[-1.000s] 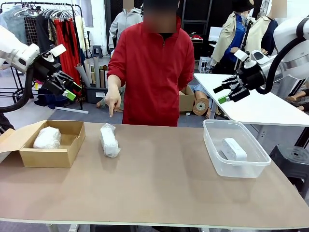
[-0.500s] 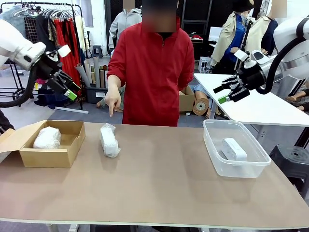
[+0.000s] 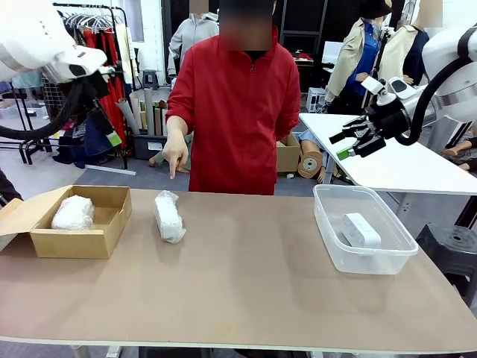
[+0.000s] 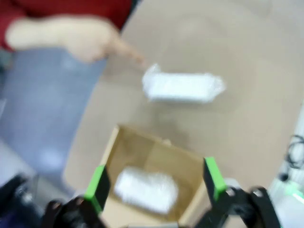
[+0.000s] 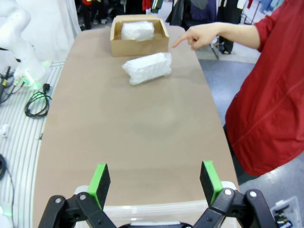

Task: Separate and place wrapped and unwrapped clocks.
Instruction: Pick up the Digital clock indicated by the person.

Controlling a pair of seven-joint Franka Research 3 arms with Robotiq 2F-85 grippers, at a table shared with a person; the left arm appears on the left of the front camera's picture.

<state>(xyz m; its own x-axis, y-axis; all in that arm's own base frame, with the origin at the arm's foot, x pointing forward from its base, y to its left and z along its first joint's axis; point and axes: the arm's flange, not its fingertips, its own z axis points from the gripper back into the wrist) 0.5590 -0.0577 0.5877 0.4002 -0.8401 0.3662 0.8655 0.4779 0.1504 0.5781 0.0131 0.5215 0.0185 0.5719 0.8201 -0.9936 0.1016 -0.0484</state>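
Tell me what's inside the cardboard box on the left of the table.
One bubble-wrapped clock lies in the cardboard box, toward its left side. The box floor under the bundle is covered; the rest looks bare.

A clothes rack [image 3: 89,30] with hanging garments stands on grey floor beside a white side table [image 3: 395,160].

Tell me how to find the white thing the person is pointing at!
Start at the open cardboard box on the left side of the brown table. Just beside it, lying loose on the tabletop under the person's pointing hand, is a wrapped clock. Unlike the wrapped bundle inside the box and the smooth bare block in the clear plastic tub, it sits in no container.
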